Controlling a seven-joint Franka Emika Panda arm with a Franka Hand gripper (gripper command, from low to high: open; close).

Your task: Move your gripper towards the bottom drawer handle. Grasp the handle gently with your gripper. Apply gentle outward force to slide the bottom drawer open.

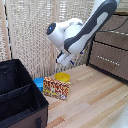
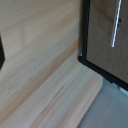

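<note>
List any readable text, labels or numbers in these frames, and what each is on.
None legible.
Patterned box on the wooden tabletop: busy red and yellow print, too blurred to read.
Black bin, drawer fronts, arm and gripper: no markings visible.
Wrist view: no text.

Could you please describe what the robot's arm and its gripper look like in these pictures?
In the exterior view, the glossy white, rounded robot arm has smooth, bulbous segments with dark grey bands along the joints and a round blue-ringed cap on one joint. It ends in a small white gripper with short, dark-blue-tipped fingers. No loose cables or readable markings are visible. The wrist view shows none of it clearly.
</note>
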